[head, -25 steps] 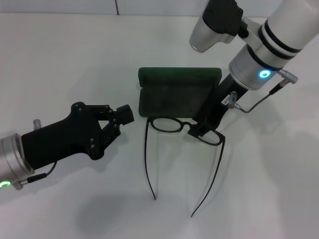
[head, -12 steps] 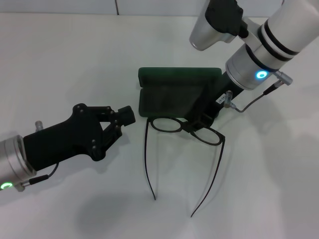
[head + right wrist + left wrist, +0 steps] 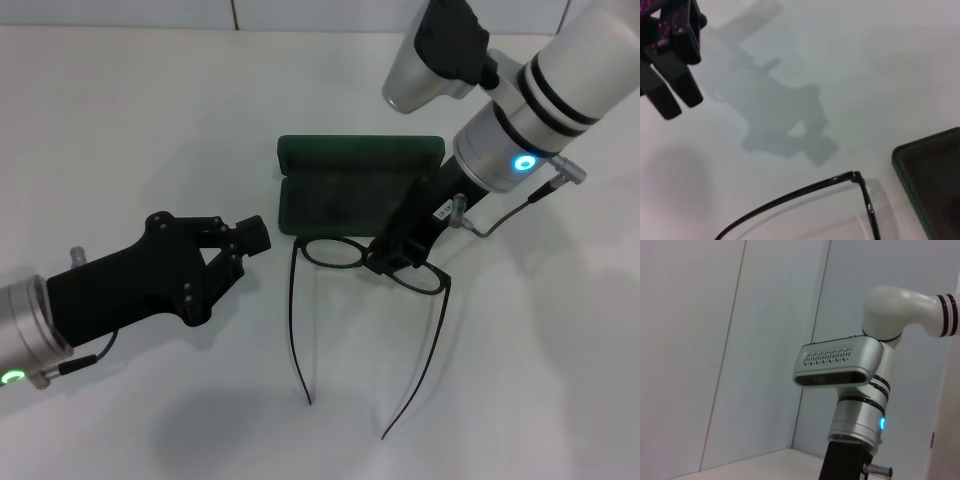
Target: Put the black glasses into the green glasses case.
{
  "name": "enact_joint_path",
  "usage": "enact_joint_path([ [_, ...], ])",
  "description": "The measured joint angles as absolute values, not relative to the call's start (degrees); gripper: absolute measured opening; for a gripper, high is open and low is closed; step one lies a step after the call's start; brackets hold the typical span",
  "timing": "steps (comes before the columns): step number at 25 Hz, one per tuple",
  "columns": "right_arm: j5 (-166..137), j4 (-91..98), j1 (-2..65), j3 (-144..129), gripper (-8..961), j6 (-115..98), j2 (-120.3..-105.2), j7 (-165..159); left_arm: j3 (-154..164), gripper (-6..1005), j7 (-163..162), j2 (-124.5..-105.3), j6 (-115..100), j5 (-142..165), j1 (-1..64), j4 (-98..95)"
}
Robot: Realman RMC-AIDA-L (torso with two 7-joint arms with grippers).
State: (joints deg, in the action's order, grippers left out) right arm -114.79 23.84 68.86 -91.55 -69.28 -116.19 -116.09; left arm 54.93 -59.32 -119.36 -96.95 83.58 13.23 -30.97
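The black glasses [image 3: 338, 252] lie open on the white table just in front of the green glasses case [image 3: 345, 195], temples pointing toward me. The case is open, its lid [image 3: 360, 150] lying back. My right gripper [image 3: 387, 260] is low over the bridge of the glasses, between the two lenses. The right wrist view shows one temple and hinge [image 3: 856, 177], a corner of the case [image 3: 935, 175] and my left gripper [image 3: 675, 92]. My left gripper [image 3: 254, 233] hovers to the left of the glasses, shut and empty.
The white table [image 3: 150, 120] spreads around the case. The left wrist view shows only my right arm [image 3: 857, 405] against a pale wall.
My right gripper has shifted left, from over the right lens to the bridge. The glasses have barely moved. The left arm has stayed almost still.
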Motion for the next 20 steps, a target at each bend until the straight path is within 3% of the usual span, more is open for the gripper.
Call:
enact_joint_path([
  [9,-112.2,27.9,66.1,-96.2,103,-67.4,-116.19,-116.1,55.2,45,-59.3,-119.35,-97.3,83.6,12.9,-30.9],
  [20,-113.1,52.5,49.0,-89.7,70,-73.8,-115.49,-114.3,54.2,44,-59.4,-119.36,-100.8,82.7,12.6,-30.3],
])
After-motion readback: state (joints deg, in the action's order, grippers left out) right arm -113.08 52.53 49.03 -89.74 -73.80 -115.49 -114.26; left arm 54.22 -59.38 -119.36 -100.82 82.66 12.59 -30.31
